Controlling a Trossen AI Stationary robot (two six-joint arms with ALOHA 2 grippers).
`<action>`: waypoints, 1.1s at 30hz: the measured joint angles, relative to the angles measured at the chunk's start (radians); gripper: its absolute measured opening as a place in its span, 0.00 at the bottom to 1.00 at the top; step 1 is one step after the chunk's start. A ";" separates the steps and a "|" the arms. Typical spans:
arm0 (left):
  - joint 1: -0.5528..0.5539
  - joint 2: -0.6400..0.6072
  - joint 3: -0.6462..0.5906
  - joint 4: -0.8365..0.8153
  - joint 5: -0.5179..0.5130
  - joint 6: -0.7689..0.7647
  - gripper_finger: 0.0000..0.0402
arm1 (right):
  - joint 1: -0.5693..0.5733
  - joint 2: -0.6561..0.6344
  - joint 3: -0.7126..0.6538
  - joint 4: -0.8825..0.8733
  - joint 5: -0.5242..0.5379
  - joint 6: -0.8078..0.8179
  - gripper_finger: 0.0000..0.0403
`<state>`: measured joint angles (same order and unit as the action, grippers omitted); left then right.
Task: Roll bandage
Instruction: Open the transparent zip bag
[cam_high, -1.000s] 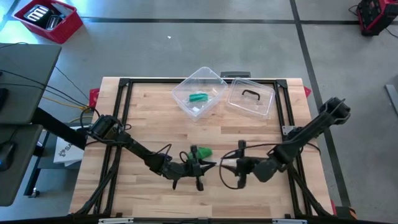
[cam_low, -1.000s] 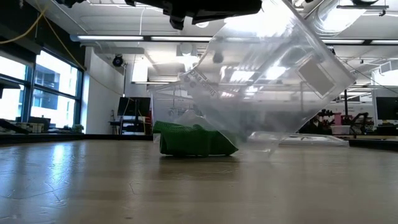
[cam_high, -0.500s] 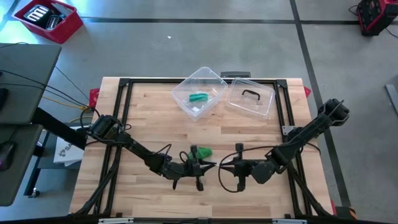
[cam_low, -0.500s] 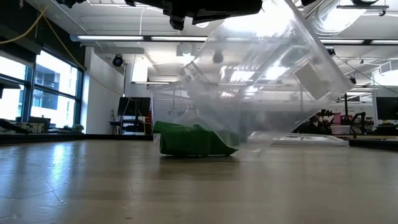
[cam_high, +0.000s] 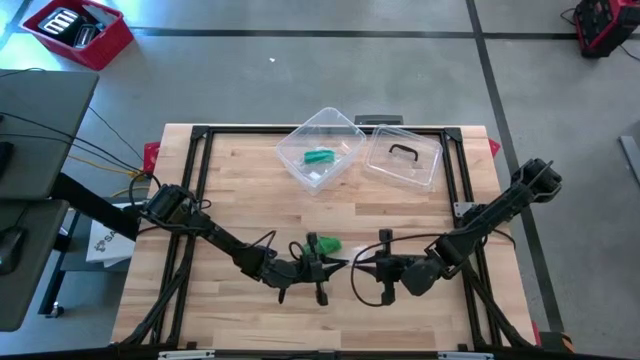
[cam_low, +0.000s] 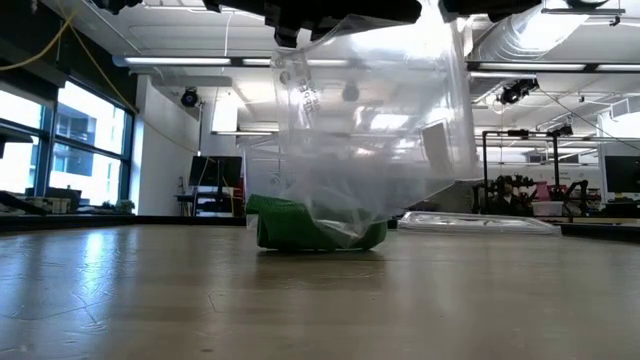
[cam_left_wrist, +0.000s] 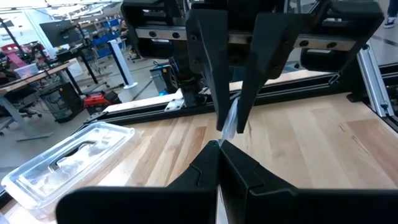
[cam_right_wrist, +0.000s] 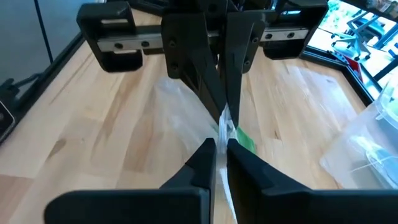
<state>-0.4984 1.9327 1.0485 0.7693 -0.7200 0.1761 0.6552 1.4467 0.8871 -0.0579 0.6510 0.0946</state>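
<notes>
High view: both arms meet at counter (cam_high: 250, 190) front-centre. Left hand (cam_high: 318, 268) and right hand (cam_high: 372, 272) face each other, each closed on a top edge of a clear plastic bag (cam_low: 370, 130). Bag hangs between them, prob. to keep its mouth accessible. Green bandage (cam_low: 310, 225) rests on counter at bag bottom. Clear bin (cam_high: 320, 148) and lid (cam_high: 402, 158) sit at rear.

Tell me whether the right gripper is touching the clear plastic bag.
Touching. In the right wrist view, the right gripper is pinched shut on the edge of the clear plastic bag.
</notes>
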 joint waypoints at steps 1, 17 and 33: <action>0.000 0.000 0.000 0.000 0.000 0.000 0.00 | 0.000 0.000 0.000 -0.006 0.000 -0.007 0.06; 0.000 0.000 0.000 0.001 -0.003 -0.005 0.00 | -0.003 0.000 0.000 -0.075 0.076 0.010 0.10; 0.000 0.000 0.001 0.000 0.003 -0.018 0.00 | -0.012 -0.001 0.095 -0.164 -0.056 -0.006 0.30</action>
<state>-0.4988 1.9324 1.0492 0.7696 -0.7167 0.1577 0.6432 1.4460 0.9821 -0.2218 0.5953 0.0884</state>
